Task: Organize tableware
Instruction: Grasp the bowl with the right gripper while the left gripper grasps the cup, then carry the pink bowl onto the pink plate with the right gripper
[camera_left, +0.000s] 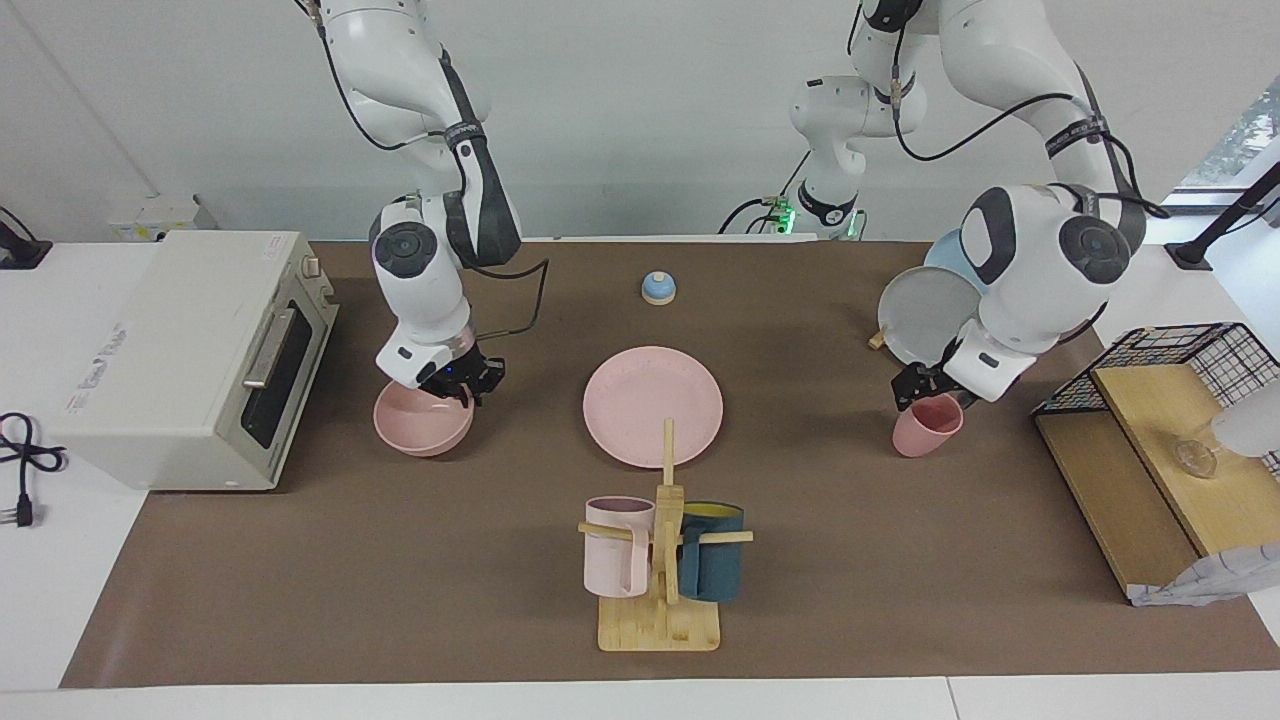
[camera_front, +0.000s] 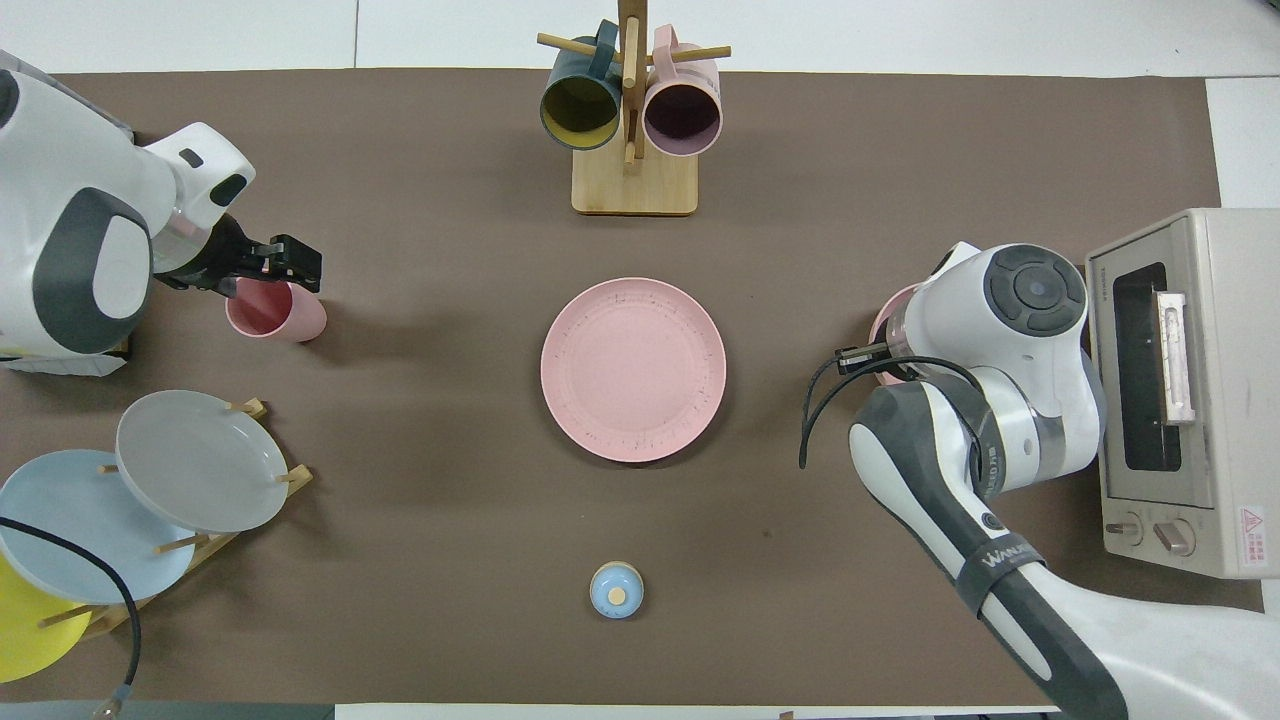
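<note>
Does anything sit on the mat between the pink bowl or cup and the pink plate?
Nothing visible does. The mat between the bowl, the cup and the plate lies bare; the mug rack stands farther from the robots.

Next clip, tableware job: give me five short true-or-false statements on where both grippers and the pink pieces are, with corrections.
1. The left gripper is above the pink cup. True.
2. The pink bowl sits on the pink plate. False: it is apart from it, toward the right arm's end, beside the toaster oven.
3. The right gripper is at the bowl's rim. True.
4. The cup lies in the bowl. False: it is near the left arm's end.
5. The mug rack holds one mug. False: two.
</note>
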